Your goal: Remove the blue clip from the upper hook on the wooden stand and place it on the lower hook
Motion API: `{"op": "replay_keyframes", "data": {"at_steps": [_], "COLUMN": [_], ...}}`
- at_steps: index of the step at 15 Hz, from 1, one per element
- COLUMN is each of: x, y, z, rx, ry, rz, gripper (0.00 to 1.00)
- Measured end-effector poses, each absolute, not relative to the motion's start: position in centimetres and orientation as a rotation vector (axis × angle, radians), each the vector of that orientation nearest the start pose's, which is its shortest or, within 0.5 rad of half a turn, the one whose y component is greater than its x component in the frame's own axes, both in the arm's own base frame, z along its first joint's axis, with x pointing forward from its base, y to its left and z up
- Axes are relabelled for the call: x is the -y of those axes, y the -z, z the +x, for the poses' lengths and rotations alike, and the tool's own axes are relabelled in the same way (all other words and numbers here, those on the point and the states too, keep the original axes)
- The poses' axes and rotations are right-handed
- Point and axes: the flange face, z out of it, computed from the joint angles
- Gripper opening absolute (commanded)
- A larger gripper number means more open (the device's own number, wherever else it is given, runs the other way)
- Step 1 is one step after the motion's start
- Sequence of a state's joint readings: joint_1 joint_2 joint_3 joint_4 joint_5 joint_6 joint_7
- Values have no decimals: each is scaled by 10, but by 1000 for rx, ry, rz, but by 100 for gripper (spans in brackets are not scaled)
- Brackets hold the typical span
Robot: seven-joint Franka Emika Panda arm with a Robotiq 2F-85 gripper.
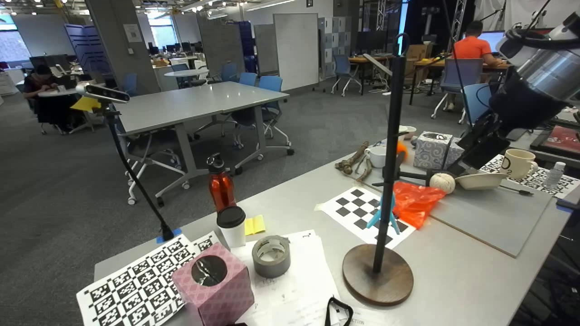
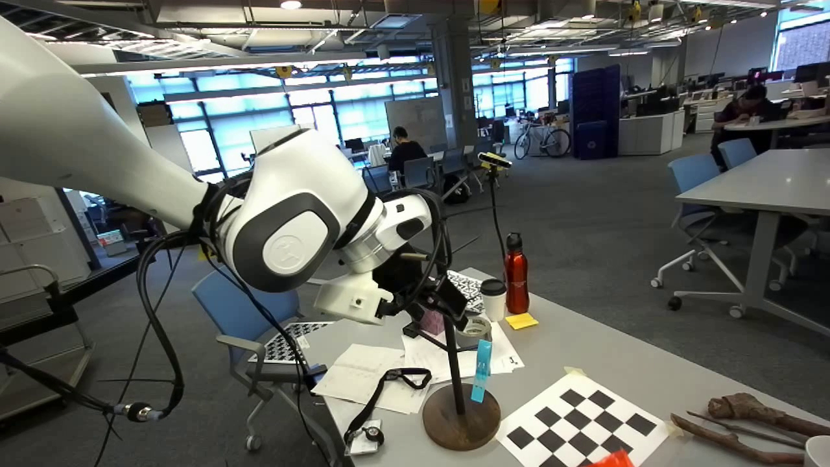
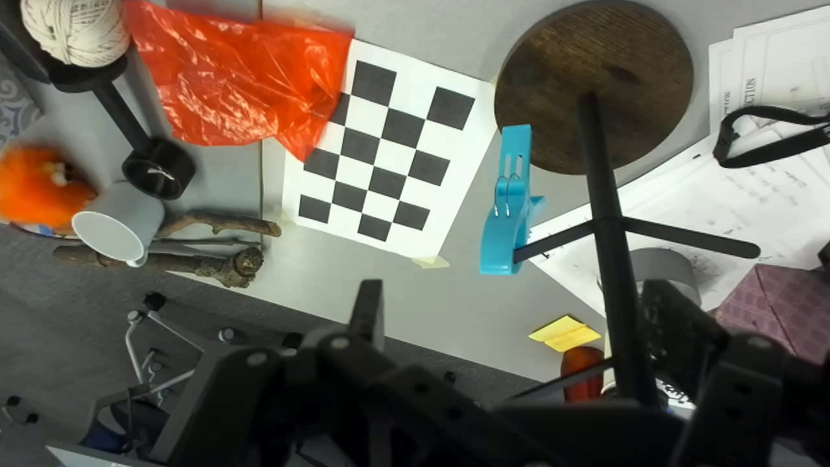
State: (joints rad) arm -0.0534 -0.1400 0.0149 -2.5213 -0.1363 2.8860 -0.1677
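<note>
My gripper [image 3: 519, 305] is splayed pretty wide, and in the wrist view the clip [image 3: 513, 201] is at 12 o'clock from it, on the lower peg [image 3: 557, 241] of the stand [image 3: 613, 256].

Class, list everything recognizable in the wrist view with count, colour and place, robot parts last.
Wooden stand: 1, brown and black, right
Blue clip: 1, light blue, on a stand peg
Checkerboard sheet: 1, black and white, top middle
Crinkled plastic: 1, orange-red, overlapping sheet
Twine ball: 1, cream, top left
Cupped object: 1, black, by twine
Fuzzy item: 1, orange, left
Mug: 1, white, left
Sticks: 3, brown, by mug
Patterned box: 1, grey, left edge
Papers: several, white, right
Strap: 1, black, on papers
Tape roll: 1, grey, beyond stand
Tissue box: 1, pink, right
Bottle: 1, red, near bottom
Paper slip: 1, yellow, by bottle
Tabletop: 1, grey, centre
Chairs: count unclear, blue, grey legs, bottom left
Hand: 1, black, bottom
</note>
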Motion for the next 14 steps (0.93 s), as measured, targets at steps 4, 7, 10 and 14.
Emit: {"op": "replay_keyframes", "data": {"at_steps": [4, 7, 10, 14], "x": [-3, -6, -6, -6], "y": [-392, -393, -393, -393], "z": [485, 481, 481, 481], "rx": [403, 401, 401, 401], "ry": [820, 823, 824, 824], "rz": [-3120, -3118, -3118, -3118], "gripper": [100, 100, 100, 100]}}
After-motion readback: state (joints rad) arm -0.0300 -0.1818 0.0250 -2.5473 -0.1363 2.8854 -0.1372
